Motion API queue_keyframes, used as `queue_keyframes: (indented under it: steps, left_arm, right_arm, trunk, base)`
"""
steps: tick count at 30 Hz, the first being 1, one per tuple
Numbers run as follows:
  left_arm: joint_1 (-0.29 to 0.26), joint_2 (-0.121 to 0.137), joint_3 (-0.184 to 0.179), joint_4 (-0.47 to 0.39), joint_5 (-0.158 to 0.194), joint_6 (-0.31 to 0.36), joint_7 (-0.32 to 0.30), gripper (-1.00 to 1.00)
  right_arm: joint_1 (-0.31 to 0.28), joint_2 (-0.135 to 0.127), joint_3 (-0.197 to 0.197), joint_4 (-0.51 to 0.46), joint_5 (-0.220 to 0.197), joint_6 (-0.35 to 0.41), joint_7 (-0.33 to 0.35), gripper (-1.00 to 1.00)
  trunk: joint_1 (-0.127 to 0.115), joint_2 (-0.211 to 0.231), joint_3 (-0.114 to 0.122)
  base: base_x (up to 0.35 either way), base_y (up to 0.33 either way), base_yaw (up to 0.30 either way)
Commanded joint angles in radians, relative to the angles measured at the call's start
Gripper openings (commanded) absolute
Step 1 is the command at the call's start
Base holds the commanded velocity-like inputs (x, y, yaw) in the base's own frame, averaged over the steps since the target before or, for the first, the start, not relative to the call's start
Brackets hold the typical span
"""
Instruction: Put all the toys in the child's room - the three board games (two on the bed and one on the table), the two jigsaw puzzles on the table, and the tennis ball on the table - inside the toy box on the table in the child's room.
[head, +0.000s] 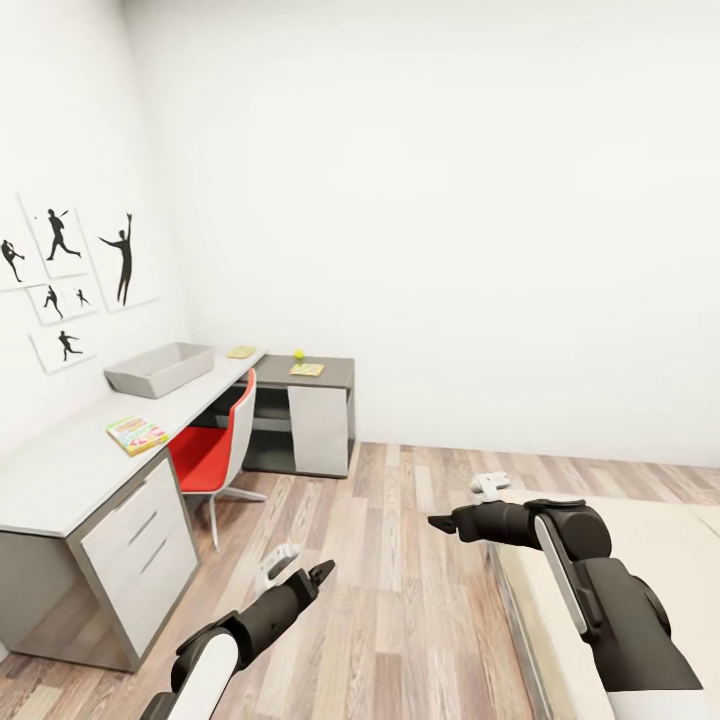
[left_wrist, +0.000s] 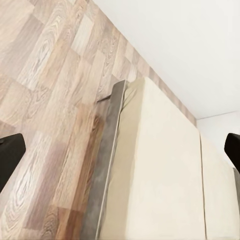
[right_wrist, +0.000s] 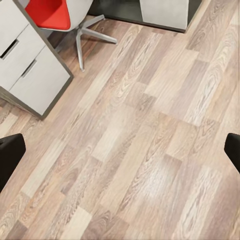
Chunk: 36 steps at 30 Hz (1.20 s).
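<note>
Across the room in the head view, the table (head: 70, 460) runs along the left wall and turns the corner into a dark grey wing. On its light top sits the toy box (head: 160, 368), a pale grey bin. Nearer the camera on the same top lies a flat colourful game box (head: 137, 434), too small to read. Past the bin lies one jigsaw puzzle (head: 241, 352); a second jigsaw puzzle (head: 307, 369) lies on the dark wing with the tennis ball (head: 298, 354) just beyond it. A red chair (head: 215, 447) is tucked at the desk, and black silhouette posters (head: 70, 280) hang on the wall. The bed (head: 600, 600) shows at lower right. The left gripper (head: 322, 572) and right gripper (head: 440, 521) both hang over the wooden floor (head: 400, 620), holding nothing.

From the left wrist view, two dark fingertips (left_wrist: 9, 155) stand at opposite edges, spread wide and empty, with the bed's beige mattress (left_wrist: 160, 175) and grey frame below.

From the right wrist view, the fingertips (right_wrist: 10, 156) are likewise spread wide with nothing between them, over bare floor (right_wrist: 140, 140) near the white drawers (right_wrist: 30, 70) and the chair's base (right_wrist: 82, 37).
</note>
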Motion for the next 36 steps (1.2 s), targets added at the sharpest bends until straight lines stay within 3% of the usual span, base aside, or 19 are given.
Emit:
queue_keyframes:
  steps: [1, 21, 36]
  left_arm:
    - [0.000, 0.000, 0.000, -0.001, 0.011, 0.003, 0.009, 1.00]
    - [-0.001, 0.000, 0.001, 0.000, 0.012, 0.001, 0.010, 1.00]
    - [0.000, 0.000, 0.002, 0.003, 0.013, 0.000, 0.009, 1.00]
  right_arm:
    - [-0.001, -0.001, 0.001, -0.001, 0.006, 0.003, 0.005, 1.00]
    - [-0.001, -0.002, -0.003, -0.001, 0.002, 0.003, 0.004, 1.00]
    - [-0.001, -0.002, -0.003, -0.001, 0.001, 0.003, 0.004, 1.00]
  trunk:
    - [0.000, -0.001, 0.000]
    - [0.000, -0.001, 0.000]
    - [0.000, -0.001, 0.000]
  base:
    - [0.000, 0.000, -0.066]
    - [-0.014, 0.000, -0.021]
    - [-0.178, 0.000, -0.002]
